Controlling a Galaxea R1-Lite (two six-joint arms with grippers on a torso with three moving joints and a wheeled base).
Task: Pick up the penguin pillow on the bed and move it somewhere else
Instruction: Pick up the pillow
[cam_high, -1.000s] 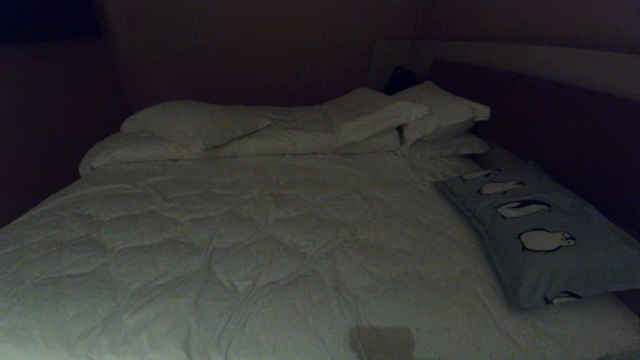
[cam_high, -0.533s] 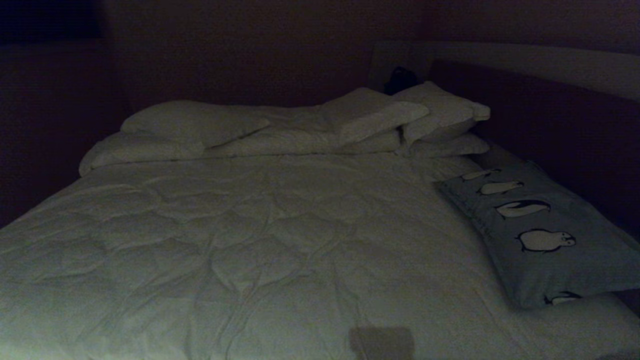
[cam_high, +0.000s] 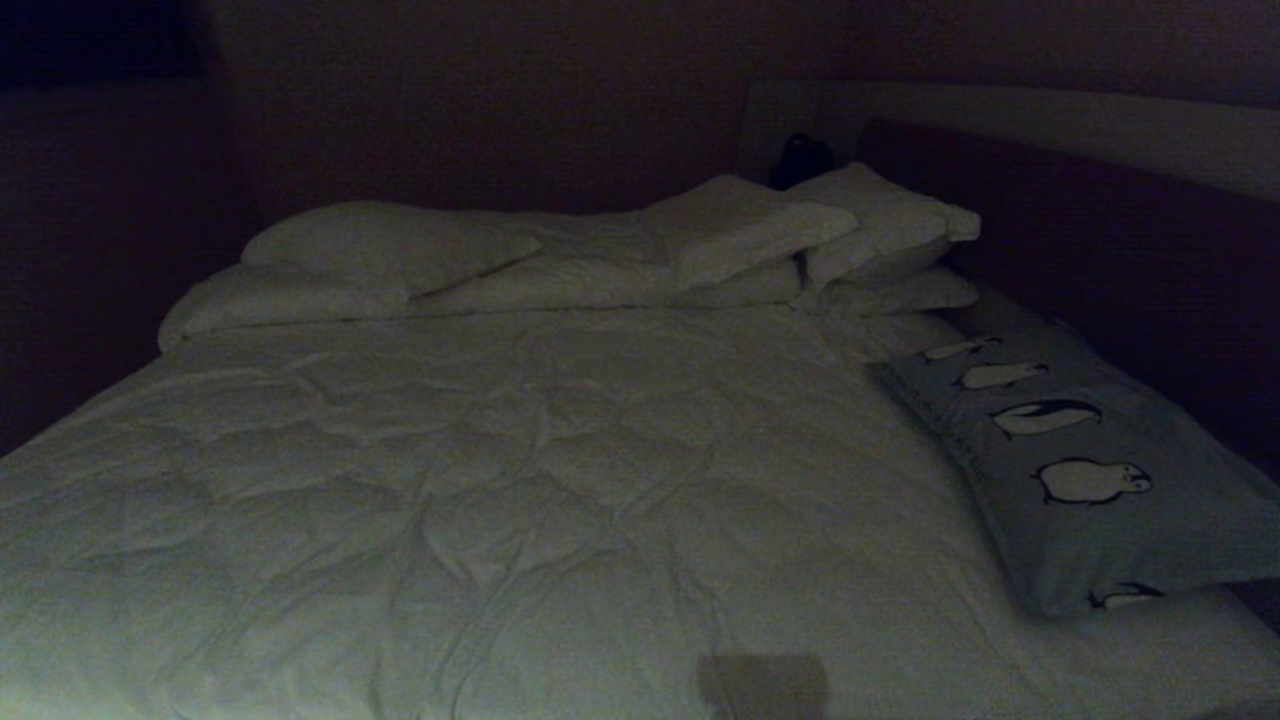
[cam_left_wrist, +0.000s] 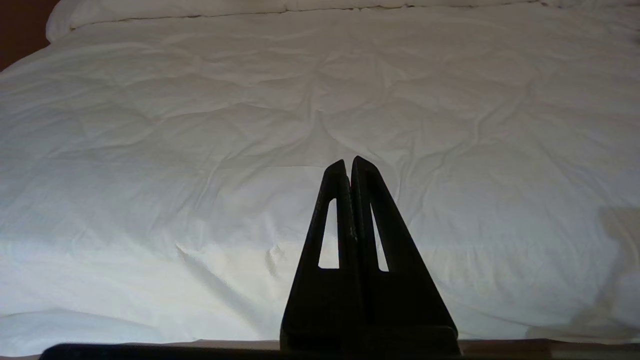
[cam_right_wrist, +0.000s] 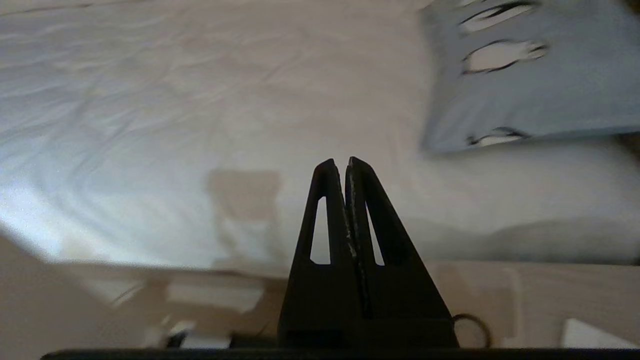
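The penguin pillow (cam_high: 1090, 470) is pale blue-grey with a row of black-and-white penguins. It lies flat on the right side of the bed (cam_high: 560, 480), along the dark headboard. In the right wrist view the penguin pillow (cam_right_wrist: 530, 75) sits ahead of and off to one side of my right gripper (cam_right_wrist: 340, 162), which is shut, holds nothing, and hangs near the bed's front edge. My left gripper (cam_left_wrist: 349, 162) is shut and empty, facing the white duvet (cam_left_wrist: 250, 125). Neither arm shows in the head view.
Plain white pillows (cam_high: 700, 245) are stacked along the far end of the bed, with a small dark object (cam_high: 800, 158) behind them. The dark headboard (cam_high: 1100, 230) runs along the right. Below the mattress edge a pale bed frame (cam_right_wrist: 550, 295) and floor show.
The head view shows the bed and the penguin pillow unmoved. Neither arm enters that view.
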